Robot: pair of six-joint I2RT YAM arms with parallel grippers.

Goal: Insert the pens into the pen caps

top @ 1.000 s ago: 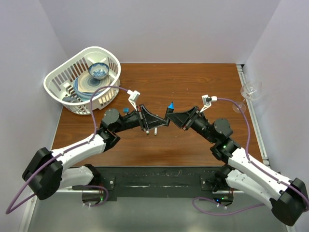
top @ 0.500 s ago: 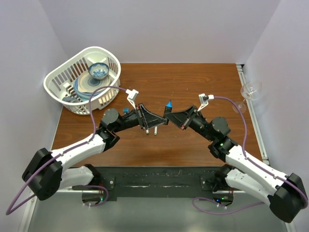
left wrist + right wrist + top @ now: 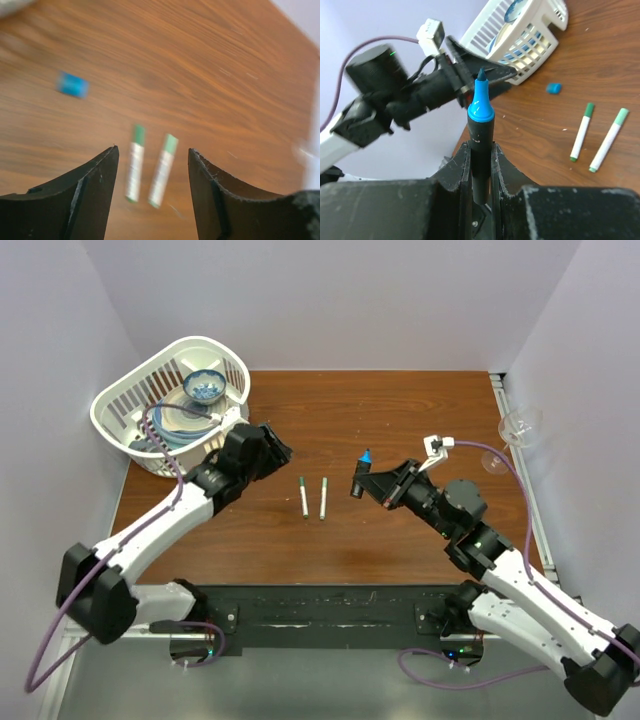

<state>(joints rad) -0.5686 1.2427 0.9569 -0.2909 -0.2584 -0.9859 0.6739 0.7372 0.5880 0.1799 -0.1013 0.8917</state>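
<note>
My right gripper point(image 3: 481, 145) is shut on a dark-barrelled pen point(image 3: 481, 125) whose blue tip points up. In the top view that gripper point(image 3: 362, 480) hangs above the table right of centre. Two white pens with green caps point(image 3: 304, 497) point(image 3: 323, 498) lie side by side on the wood. They show between my left fingers point(image 3: 133, 162) point(image 3: 162, 170) and at the right of the right wrist view point(image 3: 582, 132) point(image 3: 609, 140). A loose blue pen cap point(image 3: 73, 85) point(image 3: 553, 88) lies to their left. My left gripper point(image 3: 153, 149) point(image 3: 278, 450) is open and empty, raised near the basket.
A white basket point(image 3: 112, 412) holding plates and a patterned bowl point(image 3: 204, 387) stands at the back left, right behind the left arm. A clear glass point(image 3: 520, 425) sits at the table's right edge. The table ends at the dark rail in front.
My left gripper has opened and swung back left toward the basket, uncovering the two green-capped pens. My right gripper has closed on the blue-tipped pen and shifted slightly right.
</note>
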